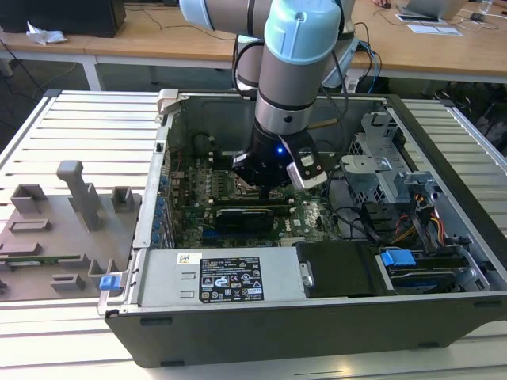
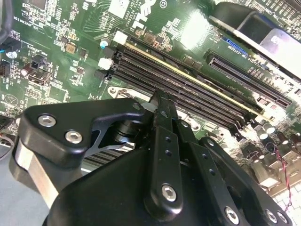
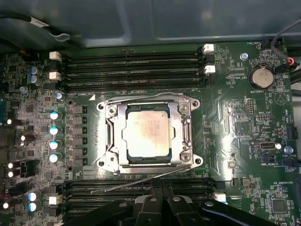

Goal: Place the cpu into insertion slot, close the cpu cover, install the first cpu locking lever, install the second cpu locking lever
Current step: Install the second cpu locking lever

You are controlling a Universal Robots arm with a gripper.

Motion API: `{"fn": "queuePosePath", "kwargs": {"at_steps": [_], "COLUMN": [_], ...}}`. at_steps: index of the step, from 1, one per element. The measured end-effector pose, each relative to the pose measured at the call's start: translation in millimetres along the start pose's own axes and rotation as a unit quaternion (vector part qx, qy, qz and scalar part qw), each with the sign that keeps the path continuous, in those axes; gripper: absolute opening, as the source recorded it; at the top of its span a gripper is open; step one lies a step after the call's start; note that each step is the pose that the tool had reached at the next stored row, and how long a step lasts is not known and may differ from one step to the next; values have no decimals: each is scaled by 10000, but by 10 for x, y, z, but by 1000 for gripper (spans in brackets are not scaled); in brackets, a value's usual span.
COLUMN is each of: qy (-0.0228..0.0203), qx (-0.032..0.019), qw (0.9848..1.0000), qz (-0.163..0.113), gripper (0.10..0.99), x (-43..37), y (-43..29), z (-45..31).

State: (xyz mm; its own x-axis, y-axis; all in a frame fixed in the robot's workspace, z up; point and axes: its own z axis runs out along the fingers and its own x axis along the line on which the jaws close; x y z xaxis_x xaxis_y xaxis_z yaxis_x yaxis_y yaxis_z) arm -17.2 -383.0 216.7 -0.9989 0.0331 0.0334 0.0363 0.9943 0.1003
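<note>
Slatted worktop (image 1: 79, 119) carries an open computer case (image 1: 317, 317); inside, the claw (image 3: 160, 200), shut and empty, hovers over the motherboard (image 3: 244, 122), where the cpu (image 3: 146, 133) sits in the insertion slot (image 3: 109, 162) under the lowered cpu cover (image 3: 123, 132), one lever (image 3: 141, 180) apparently loose.

hand (image 3: 157, 200) cut off by frame edge

Open room lies above the cpu cover (image 3: 148, 133); memory slots (image 3: 134, 70) flank it; a raised lever (image 3: 141, 180) crosses one side.
</note>
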Motion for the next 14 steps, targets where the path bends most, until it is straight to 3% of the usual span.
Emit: {"fn": "queuePosePath", "kwargs": {"at_steps": [14], "qy": [0], "qx": [-1], "qw": [10000], "qz": [0], "gripper": [106], "x": [-3], "y": [-9], "z": [87]}}
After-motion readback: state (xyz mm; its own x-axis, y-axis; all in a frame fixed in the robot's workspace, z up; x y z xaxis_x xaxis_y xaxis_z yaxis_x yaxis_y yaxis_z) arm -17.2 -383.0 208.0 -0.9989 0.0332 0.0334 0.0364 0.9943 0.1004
